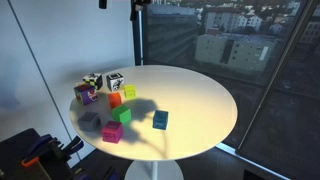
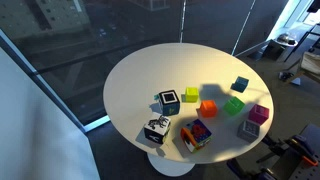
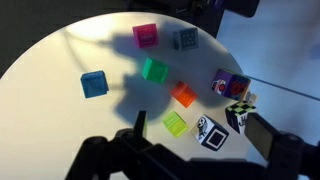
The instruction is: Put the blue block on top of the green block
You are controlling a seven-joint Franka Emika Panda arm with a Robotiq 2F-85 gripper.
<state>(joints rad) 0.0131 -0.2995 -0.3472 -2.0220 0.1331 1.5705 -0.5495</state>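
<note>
The blue block [image 3: 94, 84] lies alone on the round white table, apart from the other cubes; it also shows in both exterior views [image 1: 160, 119] [image 2: 240, 85]. A bright-green block [image 3: 154, 69] sits near the table's middle [image 1: 124, 115] [image 2: 235, 106]. A second, yellower green block [image 3: 175, 123] lies by the orange cube [image 1: 129, 92] [image 2: 190, 95]. My gripper [image 3: 200, 128] is open and empty, high above the table, with its fingers framing the cube cluster in the wrist view.
On the white table [image 1: 200, 95] lie an orange cube [image 3: 183, 94], a magenta cube [image 3: 146, 35], a grey cube [image 3: 185, 39], a purple-and-yellow cube [image 3: 230, 85] and two black-and-white patterned cubes [image 3: 211, 132] [image 3: 240, 113]. Glass walls stand behind the table.
</note>
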